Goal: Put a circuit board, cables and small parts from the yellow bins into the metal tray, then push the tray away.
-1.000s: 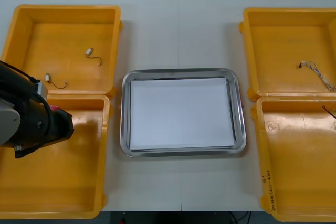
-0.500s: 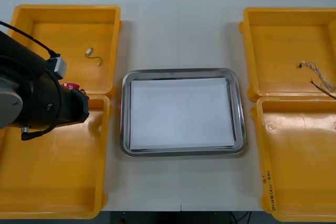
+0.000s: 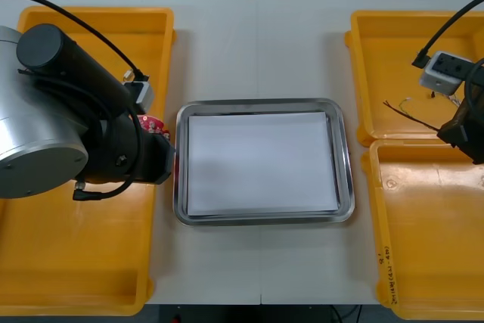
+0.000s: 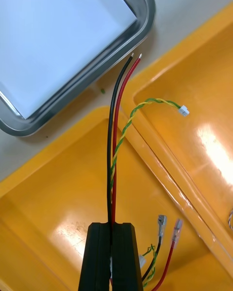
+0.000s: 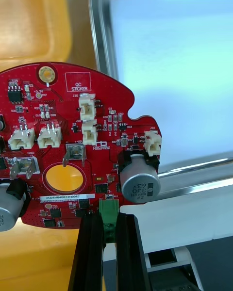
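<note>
The left gripper is clamping the lower edge of a round red circuit board, which is hanging over the left rim of the shiny, white-lined metal tray. The right gripper is pinching thin black, red and yellow-green cables just right of that tray, above the yellow plastic bins.

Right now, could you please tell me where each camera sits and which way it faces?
Front view: above the arms, facing steeply down at metal tray, yellow bins; left arm and right arm show.
Left wrist view: on that wrist, facing the tray's rim past the left gripper, shut on the circuit board.
Right wrist view: on that wrist, facing a tray corner past the right gripper, shut on cables.
All share the tray.
</note>
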Motion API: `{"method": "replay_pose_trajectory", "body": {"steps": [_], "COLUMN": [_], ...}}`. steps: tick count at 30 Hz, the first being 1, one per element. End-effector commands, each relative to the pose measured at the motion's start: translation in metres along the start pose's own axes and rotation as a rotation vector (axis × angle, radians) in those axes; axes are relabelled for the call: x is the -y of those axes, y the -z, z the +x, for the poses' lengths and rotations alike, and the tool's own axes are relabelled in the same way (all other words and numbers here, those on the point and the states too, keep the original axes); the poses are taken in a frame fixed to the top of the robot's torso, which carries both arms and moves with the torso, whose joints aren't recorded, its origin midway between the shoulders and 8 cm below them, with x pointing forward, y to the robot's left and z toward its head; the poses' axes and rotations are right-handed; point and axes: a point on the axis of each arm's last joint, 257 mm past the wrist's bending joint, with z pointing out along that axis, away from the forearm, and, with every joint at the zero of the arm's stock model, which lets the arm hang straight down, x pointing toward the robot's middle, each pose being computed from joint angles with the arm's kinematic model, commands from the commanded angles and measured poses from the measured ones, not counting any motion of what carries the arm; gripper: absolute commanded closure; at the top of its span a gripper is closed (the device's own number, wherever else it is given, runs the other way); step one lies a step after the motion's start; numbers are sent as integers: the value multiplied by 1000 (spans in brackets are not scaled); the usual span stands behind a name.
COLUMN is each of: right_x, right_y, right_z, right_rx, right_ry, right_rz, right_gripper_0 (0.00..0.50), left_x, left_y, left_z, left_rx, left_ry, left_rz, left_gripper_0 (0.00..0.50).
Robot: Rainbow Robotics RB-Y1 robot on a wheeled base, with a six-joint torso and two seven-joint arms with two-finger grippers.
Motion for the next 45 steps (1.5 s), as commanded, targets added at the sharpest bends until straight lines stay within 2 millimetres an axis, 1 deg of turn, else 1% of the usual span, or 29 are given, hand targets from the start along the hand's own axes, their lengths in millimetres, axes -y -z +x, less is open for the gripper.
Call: {"method": "replay_pose_trajectory", "body": {"steps": [1, 4, 8, 10, 14, 15, 16, 18, 26, 35, 39, 45], "right_x": [-7, -13, -20, -22, -25, -25, -27, -28, -30, -31, -32, -31], "right_y": [8, 5, 3, 3, 3, 3, 3, 3, 0, -2, -3, -3], "right_z": [-23, -28, -36, -39, -41, -41, -41, -41, -40, -38, -38, -38], "right_rx": [-8, -13, -15, -15, -14, -14, -14, -13, -21, -32, -34, -34], "right_ry": [75, 102, 140, 151, 157, 157, 158, 161, 171, 172, 174, 173], "right_rz": [24, 22, 21, 19, 11, 11, 7, 2, -1, -3, -4, -1], "right_gripper_0": [500, 500, 500, 500, 500, 500, 500, 500, 500, 500, 500, 500], "left_x": [40, 51, 60, 69, 83, 83, 87, 90, 99, 99, 103, 105], "left_y": [4, -1, -10, -15, -25, -25, -30, -35, -56, -79, -90, -102], "left_z": [-13, -12, -9, -8, -7, -7, -6, -5, 1, 8, 10, 11], "left_rx": [5, -17, -44, -52, -64, -64, -70, -74, -96, -114, -118, -114], "left_ry": [-92, -118, -142, -158, -179, -179, -188, -196, -214, -222, -225, -230], "left_rz": [42, 39, 25, 29, 34, 34, 38, 34, 36, 25, 33, 37], "left_gripper_0": [500, 500, 500, 500, 500, 500, 500, 500, 498, 500, 500, 499]}}
